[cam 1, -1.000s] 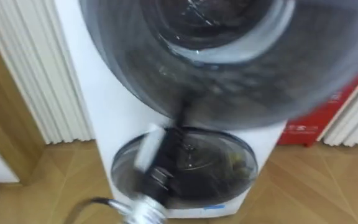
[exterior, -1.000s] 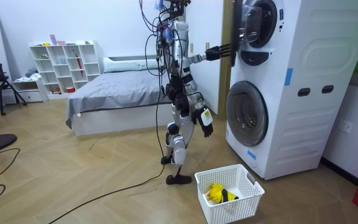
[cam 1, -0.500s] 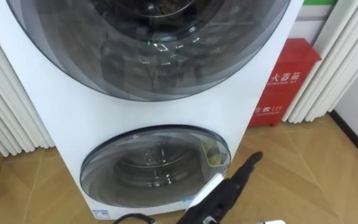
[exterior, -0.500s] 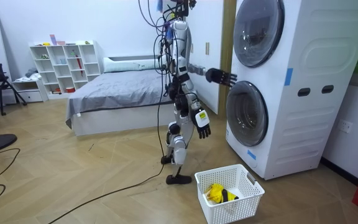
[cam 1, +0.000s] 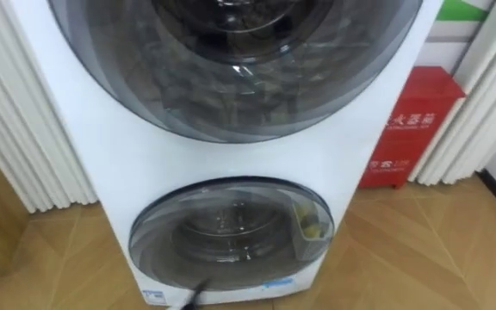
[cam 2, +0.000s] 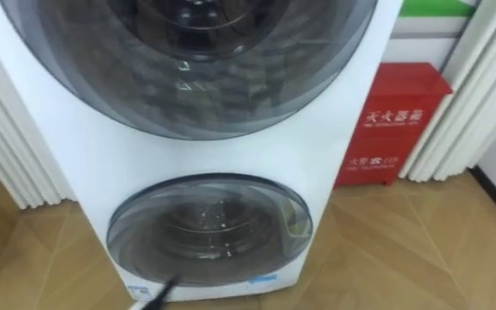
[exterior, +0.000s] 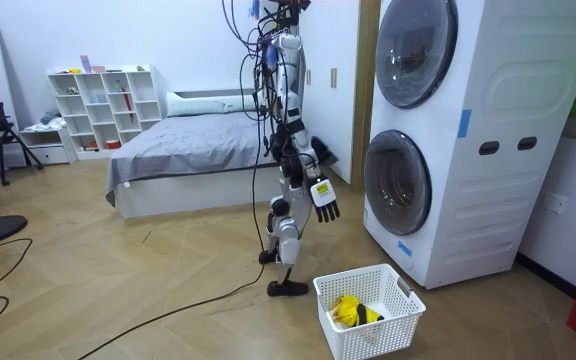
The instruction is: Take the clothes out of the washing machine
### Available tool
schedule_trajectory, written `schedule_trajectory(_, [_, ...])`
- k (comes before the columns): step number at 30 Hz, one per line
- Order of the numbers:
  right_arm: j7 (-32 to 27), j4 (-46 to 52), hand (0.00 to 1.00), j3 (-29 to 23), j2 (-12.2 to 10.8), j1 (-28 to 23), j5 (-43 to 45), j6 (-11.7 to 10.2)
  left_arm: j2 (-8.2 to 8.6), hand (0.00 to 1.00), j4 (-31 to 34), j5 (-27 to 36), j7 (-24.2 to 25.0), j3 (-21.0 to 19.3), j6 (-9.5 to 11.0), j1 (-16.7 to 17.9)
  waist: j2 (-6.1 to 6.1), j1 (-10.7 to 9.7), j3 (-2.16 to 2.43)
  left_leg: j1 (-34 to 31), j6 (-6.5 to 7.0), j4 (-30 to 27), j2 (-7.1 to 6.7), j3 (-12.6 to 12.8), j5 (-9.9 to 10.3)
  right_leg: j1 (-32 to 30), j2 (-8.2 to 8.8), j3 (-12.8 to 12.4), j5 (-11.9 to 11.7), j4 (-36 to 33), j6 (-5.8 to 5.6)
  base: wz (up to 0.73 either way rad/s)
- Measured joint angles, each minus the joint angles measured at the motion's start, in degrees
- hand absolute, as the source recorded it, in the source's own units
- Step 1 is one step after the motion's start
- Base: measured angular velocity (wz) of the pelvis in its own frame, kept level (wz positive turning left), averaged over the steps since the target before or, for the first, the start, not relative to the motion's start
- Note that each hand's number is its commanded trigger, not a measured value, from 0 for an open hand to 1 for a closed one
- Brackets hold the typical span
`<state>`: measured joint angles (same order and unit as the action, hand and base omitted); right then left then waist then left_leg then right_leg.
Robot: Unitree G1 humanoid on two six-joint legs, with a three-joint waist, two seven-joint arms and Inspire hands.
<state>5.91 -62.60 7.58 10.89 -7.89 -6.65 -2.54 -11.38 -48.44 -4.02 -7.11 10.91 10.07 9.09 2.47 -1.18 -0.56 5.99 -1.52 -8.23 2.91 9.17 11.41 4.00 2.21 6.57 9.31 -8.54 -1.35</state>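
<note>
I stand in front of two stacked white machines (exterior: 468,140). The upper round door (cam 1: 231,60) and the lower round door (cam 1: 231,234) are both closed. Something yellowish (cam 1: 313,226) is reflected in the lower glass at its right edge. My left hand (exterior: 320,152) hangs low at hip height, short of the lower machine; a dark straight fingertip (cam 1: 193,293) pokes up at the bottom edge of the eye views. My right hand (exterior: 325,198) hangs beside my thigh with relaxed fingers and holds nothing.
A white laundry basket (exterior: 404,300) holding a yellow cloth (exterior: 346,308) stands on the wood floor by my feet. A red box (cam 1: 412,129) sits right of the machines, white ribbed panels (cam 1: 24,138) on both sides. A bed (exterior: 178,145) lies behind me.
The upper door, held open by my left hand a second ago, is now closed. My left arm has dropped from door height to my hip. The head camera shifted.
</note>
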Motion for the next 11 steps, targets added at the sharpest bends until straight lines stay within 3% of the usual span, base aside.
schedule_trajectory(2, [-0.01, -2.60, 0.00, -1.20, -0.55, 0.11, -4.48, -0.01, -0.67, 0.00, -8.11, 0.09, -3.75, -4.64, -0.26, 2.10, -0.36, 0.17, 0.09, 0.82, -0.22, 0.53, 0.31, -0.02, 0.38, 0.28, -0.29, 0.49, 0.00, 0.04, 0.00, 0.05])
schedule_trajectory(5, [-0.13, -4.42, 0.00, -2.70, -1.59, 0.21, -7.99, -0.04, -0.86, 0.00, -12.46, 0.07, -7.49, -7.53, -1.02, 5.26, -0.75, 0.27, -0.11, 1.63, -0.23, 0.88, 0.37, -0.11, 0.58, 1.01, -0.39, 0.52, 0.00, 0.02, 0.00, 0.02])
schedule_trajectory(9, [0.28, -7.08, 0.00, -3.35, -2.10, 0.82, -10.33, -0.06, 1.92, 0.00, -17.32, -0.30, -8.61, -9.66, -2.70, 5.77, -1.05, 0.48, -0.01, 2.04, -0.20, 0.74, 0.42, -0.07, 0.77, 2.05, -0.46, 0.45, 0.00, -0.01, 0.00, -0.02])
schedule_trajectory(11, [0.53, -8.96, 0.00, -3.34, -2.26, 1.09, -12.60, -0.10, 3.46, 0.00, -19.29, -0.68, -8.41, -9.66, -4.51, 5.78, -1.10, 0.67, 0.01, 2.65, -0.28, 0.61, 0.49, -0.06, 0.82, 2.67, -0.56, 0.18, 0.00, 0.03, 0.00, 0.00])
